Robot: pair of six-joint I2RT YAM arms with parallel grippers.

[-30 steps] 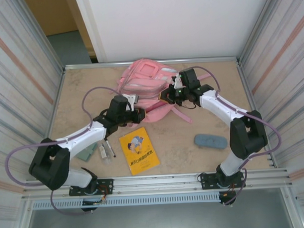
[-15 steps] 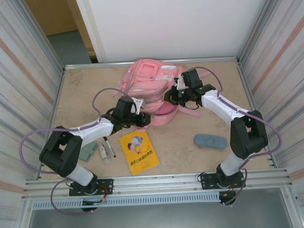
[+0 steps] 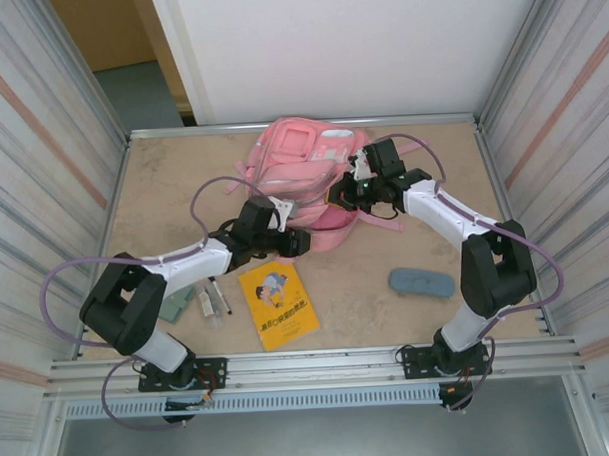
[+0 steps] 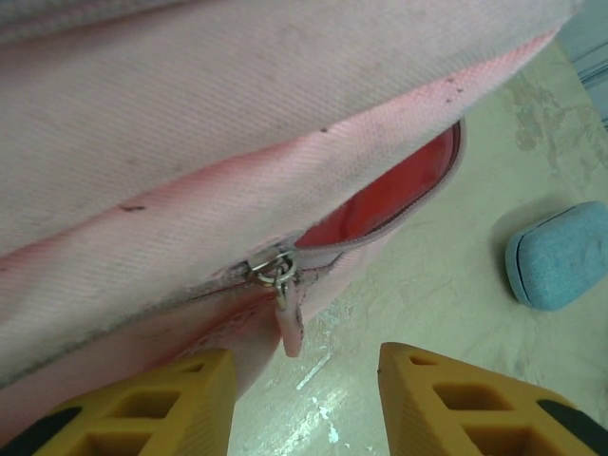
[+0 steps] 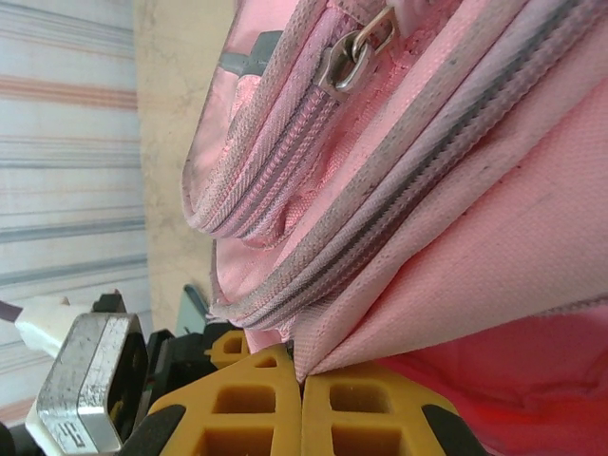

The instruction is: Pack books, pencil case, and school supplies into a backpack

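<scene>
Backpack (image 3: 302,163) lay flat on the table (image 3: 163,183), towards its far edge, with the front pocket patches facing up. All the other things lay outside the backpack, on its near side. The yellow booklet (image 3: 277,301) lay straight in front of the backpack and apart from it. The blue-grey pencil case (image 3: 421,282) lay off to the backpack's near right, well apart. The black marker (image 3: 220,294), the pale stick (image 3: 205,304) and the grey-green block (image 3: 175,305) were grouped off to its near left.

At the backpack's near edge the main zip stood partly open. In the left wrist view a narrow curved gap showed red lining (image 4: 380,204). Whether anything lay deeper inside the backpack (image 4: 237,114) could not be told. The metal slider (image 4: 274,266) sat at the closed end of that gap, and its pink zip pull (image 4: 290,323) hung down from it.

The left gripper (image 3: 297,241) was at the backpack's near edge. Its yellow fingers (image 4: 306,380) were spread apart just below the hanging pull and did not touch it. The pencil case (image 4: 560,256) showed beyond on the table.

The right gripper (image 3: 341,195) was at the backpack's right side. In its wrist view the fingers (image 5: 301,380) were pressed together, pinching an edge of the pink fabric of the backpack (image 5: 456,190) beside the red lining. A second zip slider (image 5: 356,47) sat higher up on the pocket seam.
</scene>
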